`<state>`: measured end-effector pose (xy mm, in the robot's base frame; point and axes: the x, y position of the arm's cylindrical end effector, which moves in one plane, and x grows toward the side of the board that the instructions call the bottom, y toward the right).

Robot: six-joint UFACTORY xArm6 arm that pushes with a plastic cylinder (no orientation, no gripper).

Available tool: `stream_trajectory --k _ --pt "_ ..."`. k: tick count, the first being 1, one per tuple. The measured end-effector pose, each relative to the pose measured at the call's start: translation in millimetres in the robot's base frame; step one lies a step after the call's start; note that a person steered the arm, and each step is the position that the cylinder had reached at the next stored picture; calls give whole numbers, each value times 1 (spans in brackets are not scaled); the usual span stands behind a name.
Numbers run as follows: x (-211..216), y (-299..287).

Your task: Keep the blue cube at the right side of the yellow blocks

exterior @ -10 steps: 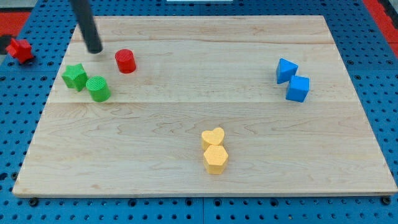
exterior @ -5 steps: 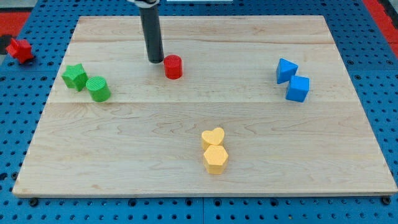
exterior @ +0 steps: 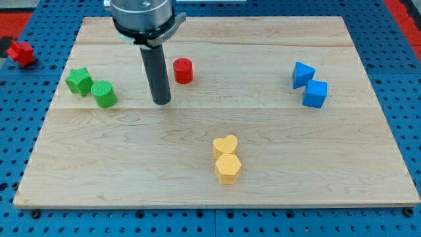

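The blue cube (exterior: 315,93) sits at the view's right, touching a second blue block (exterior: 302,74) just above and left of it. The yellow heart block (exterior: 225,145) and the yellow hexagonal block (exterior: 228,168) lie together at the bottom middle, well to the left of and below the blue cube. My tip (exterior: 161,102) rests on the board left of centre, far from the blue cube and above and left of the yellow blocks.
A red cylinder (exterior: 183,70) stands just up and right of my tip. A green block (exterior: 79,81) and a green cylinder (exterior: 104,94) sit at the left. A red block (exterior: 21,52) lies off the wooden board (exterior: 368,164) at upper left.
My tip pushed the red cylinder to the right, then left it and moved down the board. The blue and yellow blocks have not moved.
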<state>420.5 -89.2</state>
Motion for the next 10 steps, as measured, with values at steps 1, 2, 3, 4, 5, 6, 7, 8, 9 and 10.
stream_trajectory --k 1,2,3,4,5,6,7,8,9,10 --pt "-11 0" --pt "-13 3" --pt "-13 9" --pt "-13 11" --pt "-13 25" --pt "-13 39" --pt "-13 47" --pt "-13 66" --pt "-22 88" --pt "-22 96"
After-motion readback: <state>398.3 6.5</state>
